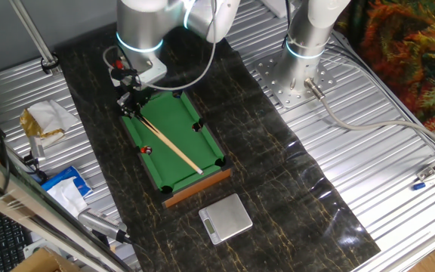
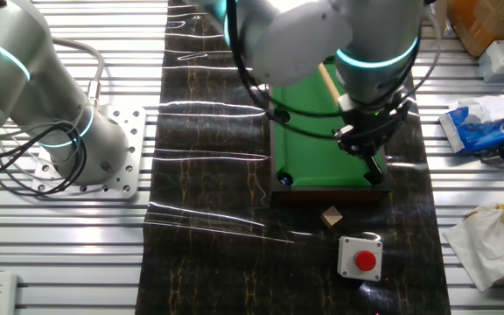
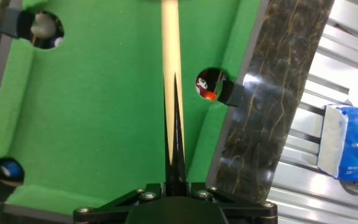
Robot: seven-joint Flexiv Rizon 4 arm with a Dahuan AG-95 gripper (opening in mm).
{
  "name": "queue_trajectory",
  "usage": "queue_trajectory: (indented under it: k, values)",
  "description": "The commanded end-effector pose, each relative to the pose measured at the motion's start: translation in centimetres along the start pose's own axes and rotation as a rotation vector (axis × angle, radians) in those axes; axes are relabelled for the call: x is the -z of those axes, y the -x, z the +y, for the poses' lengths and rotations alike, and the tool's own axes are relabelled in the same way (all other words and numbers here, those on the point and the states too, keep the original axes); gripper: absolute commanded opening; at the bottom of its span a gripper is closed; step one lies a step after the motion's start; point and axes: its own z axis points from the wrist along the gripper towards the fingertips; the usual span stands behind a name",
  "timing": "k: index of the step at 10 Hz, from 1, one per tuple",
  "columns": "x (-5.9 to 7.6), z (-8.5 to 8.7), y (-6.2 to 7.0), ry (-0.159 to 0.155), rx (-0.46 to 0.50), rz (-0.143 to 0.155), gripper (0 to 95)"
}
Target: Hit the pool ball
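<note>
The tool [image 3: 174,163] is clenched on the cue [image 1: 171,141] at the green pool table's [image 1: 166,166] end, seemingly still aiming, with the pool ball [image 1: 146,149] in a side pocket, so the next move needs realignment.

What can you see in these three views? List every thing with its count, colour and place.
Mini pool table: one, green felt, wooden frame, on the dark mat.
Wooden cue stick: one, pale, lying diagonally across the felt.
Tiny glossy red ball with a white spot: one, at a side pocket.
Small blue ball: one, in a corner pocket.
Small white ball: one, in the other side pocket.
Flat digital scale: one, silver, beyond the pool table's end.
Push button: one, red on a white box.
Small cube: one, tan, beside the button.
Tissue pack: one, blue.
Gripper: one, black, fingers together over the cue.
</note>
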Motion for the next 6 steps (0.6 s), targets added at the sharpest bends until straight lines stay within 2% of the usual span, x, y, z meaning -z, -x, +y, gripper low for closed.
queue_trajectory:
  k: [1, 2, 3, 4, 6]
  values:
    - [0.14, 0.13, 0.09, 0.003, 0.003, -0.004, 0.0]
    - [0.14, 0.13, 0.09, 0.003, 0.002, -0.004, 19.0]
    - [0.14, 0.13, 0.09, 0.006, 0.004, -0.001, 19.0]
    - [0.14, 0.13, 0.09, 0.011, 0.009, 0.007, 57.0]
    - [0.14, 0.13, 0.09, 0.014, 0.015, 0.011, 57.0]
